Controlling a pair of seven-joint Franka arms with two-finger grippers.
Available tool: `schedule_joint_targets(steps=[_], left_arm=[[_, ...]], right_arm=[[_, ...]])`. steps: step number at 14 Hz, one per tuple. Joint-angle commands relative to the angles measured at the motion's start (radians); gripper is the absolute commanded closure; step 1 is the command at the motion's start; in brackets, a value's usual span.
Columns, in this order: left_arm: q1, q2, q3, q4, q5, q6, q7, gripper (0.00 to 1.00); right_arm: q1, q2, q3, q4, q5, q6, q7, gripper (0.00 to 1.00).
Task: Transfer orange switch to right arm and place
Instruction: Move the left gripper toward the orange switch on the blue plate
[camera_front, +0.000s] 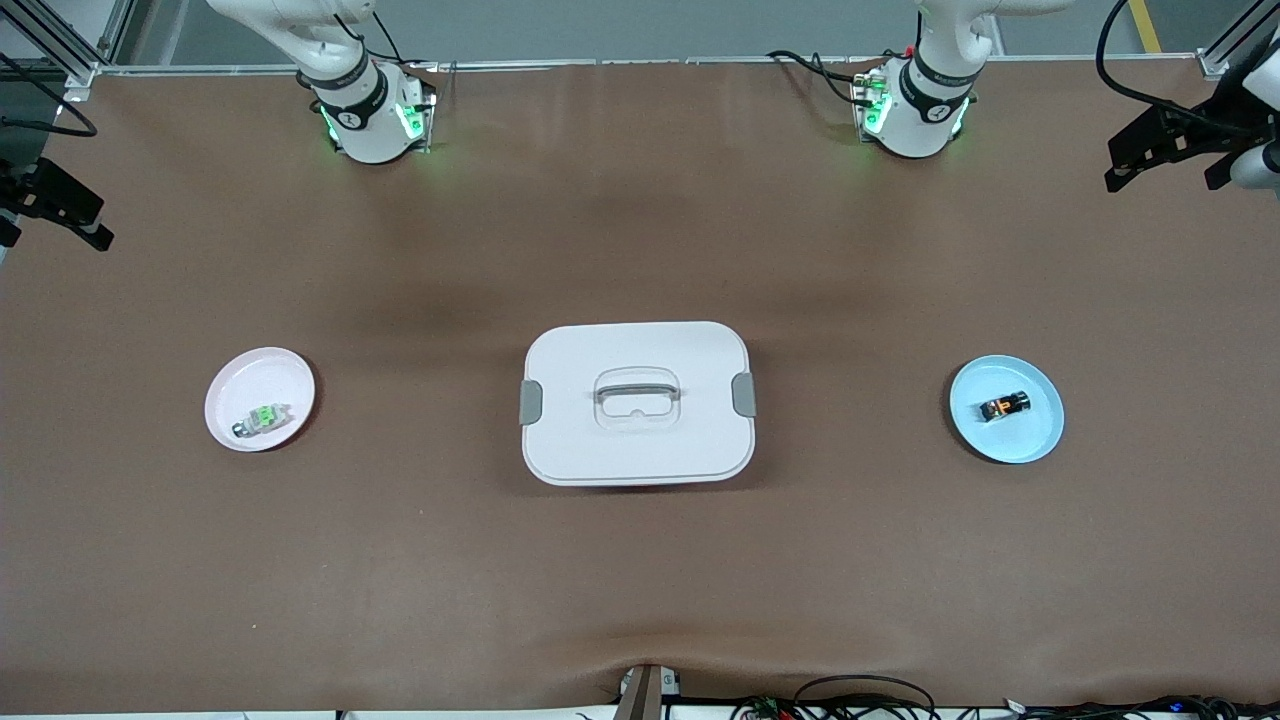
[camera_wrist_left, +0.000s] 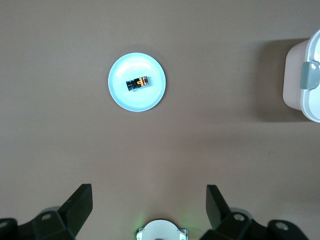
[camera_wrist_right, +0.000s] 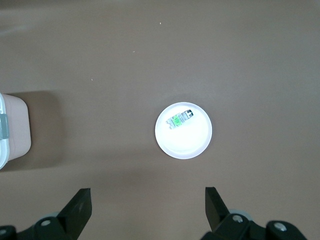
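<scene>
The orange switch (camera_front: 1004, 406) lies on its side on a light blue plate (camera_front: 1030, 436) toward the left arm's end of the table. The left wrist view shows the switch (camera_wrist_left: 138, 82) and the plate (camera_wrist_left: 150, 99) from high above. My left gripper (camera_wrist_left: 148, 196) is open and empty, well above the bare table between the plate and the left arm's base (camera_front: 915, 110). My right gripper (camera_wrist_right: 148, 197) is open and empty, high over the table near the right arm's base (camera_front: 370, 115). Both grippers show in the front view.
A pink plate (camera_front: 278, 374) toward the right arm's end holds a clear part with a green top (camera_front: 262, 419); both show in the right wrist view (camera_wrist_right: 181, 119). A white lidded box with a handle (camera_front: 637, 402) stands in the table's middle. My black grippers hang at both ends.
</scene>
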Motion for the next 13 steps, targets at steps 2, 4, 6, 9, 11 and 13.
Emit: schedule_joint_targets(steps=[2, 4, 6, 9, 11, 13], left_arm=[[0.003, 0.014, -0.005, 0.028, 0.014, -0.019, 0.017, 0.00], [0.005, 0.015, -0.003, 0.028, 0.014, -0.019, 0.017, 0.00], [0.005, 0.028, -0.002, 0.028, 0.017, -0.019, 0.018, 0.00], [0.010, 0.073, 0.002, 0.045, 0.014, -0.019, 0.023, 0.00], [0.039, 0.114, 0.000, 0.045, 0.016, 0.007, 0.025, 0.00], [0.046, 0.155, 0.002, 0.039, 0.019, 0.051, 0.025, 0.00]], right_arm=[[-0.001, -0.002, 0.002, 0.016, -0.001, -0.017, -0.002, 0.00], [-0.001, -0.002, 0.001, 0.021, -0.001, -0.025, -0.004, 0.00], [-0.001, -0.002, 0.001, 0.022, -0.001, -0.024, -0.004, 0.00], [-0.001, -0.001, 0.001, 0.022, -0.001, -0.025, -0.004, 0.00], [-0.001, 0.001, 0.001, 0.022, -0.001, -0.025, -0.004, 0.00], [-0.001, 0.001, 0.001, 0.022, -0.001, -0.025, -0.004, 0.00]])
